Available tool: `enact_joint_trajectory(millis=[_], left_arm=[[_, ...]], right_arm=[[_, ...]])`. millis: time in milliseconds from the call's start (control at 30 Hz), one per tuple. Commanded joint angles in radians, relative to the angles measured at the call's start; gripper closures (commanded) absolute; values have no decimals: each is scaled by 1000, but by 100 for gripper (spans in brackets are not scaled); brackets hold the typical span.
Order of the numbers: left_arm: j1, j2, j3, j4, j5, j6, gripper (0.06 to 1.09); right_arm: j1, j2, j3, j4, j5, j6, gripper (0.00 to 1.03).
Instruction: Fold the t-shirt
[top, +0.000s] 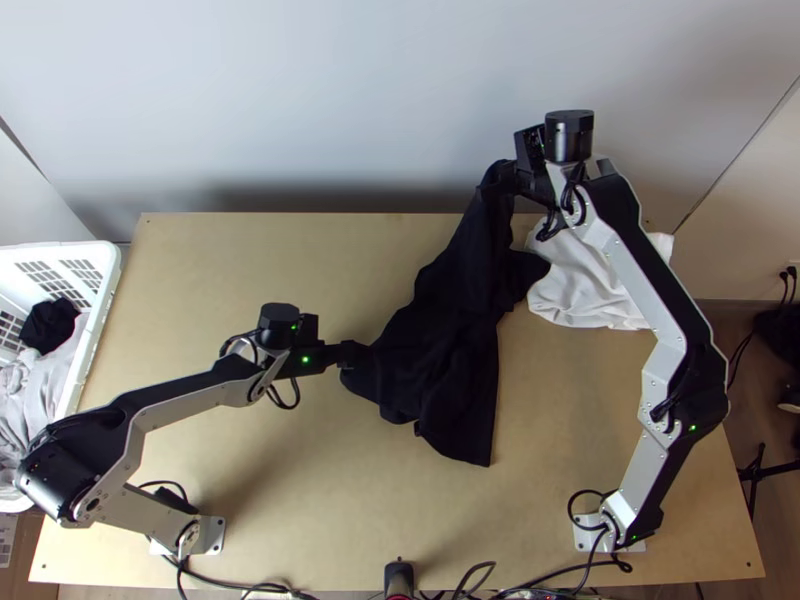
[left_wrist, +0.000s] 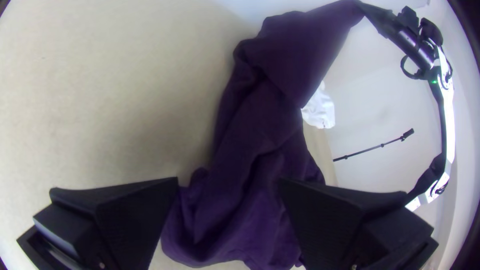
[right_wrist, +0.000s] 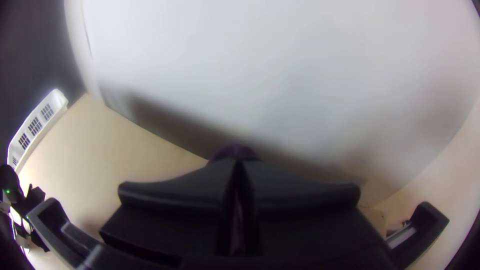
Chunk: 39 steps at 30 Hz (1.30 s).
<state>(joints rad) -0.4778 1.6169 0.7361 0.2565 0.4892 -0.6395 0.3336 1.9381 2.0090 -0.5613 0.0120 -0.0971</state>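
Above the far edge of the bench (top: 250, 270), holding one end of the black t-shirt (top: 450, 340) raised in the right claw (top: 510, 178), closed on bunched fabric. Lower down, lying in loose, uneven folds across the middle. At the left side of these folds, hovering with the left claw (top: 352, 355) wide open, gripping nothing. Close by on the right, with a white cloth (top: 585, 285) crumpled.

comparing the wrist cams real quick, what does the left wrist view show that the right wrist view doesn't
Left wrist view: white cloth, black pole.
Right wrist view: basket.
Both: dark t-shirt, table, part of the left arm, and the right gripper, shut on the t-shirt.
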Motion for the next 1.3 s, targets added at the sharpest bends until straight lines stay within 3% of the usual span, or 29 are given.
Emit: enact_joint_trajectory(millis=[0,333,700,767,900,967,1267], left_arm=[[-10,11,16,-40,-3,4,11],[30,-95,0,-168,-23,141,11],[-15,-43,17,-183,-24,147,11],[-38,-25,31,-181,-24,152,24],[-56,-22,39,-125,-24,124,85],[-56,-22,39,-97,-24,112,106],[21,-140,59,-103,-23,77,105]], right_arm=[[-5,-1,0,3,2,0,100],[-5,-2,-3,3,2,4,100],[-4,-7,-3,3,2,5,100],[-8,-7,-1,3,2,5,100],[-15,-8,2,3,2,7,100],[-16,-10,5,3,2,7,100],[-25,-70,53,-3,0,50,100]])
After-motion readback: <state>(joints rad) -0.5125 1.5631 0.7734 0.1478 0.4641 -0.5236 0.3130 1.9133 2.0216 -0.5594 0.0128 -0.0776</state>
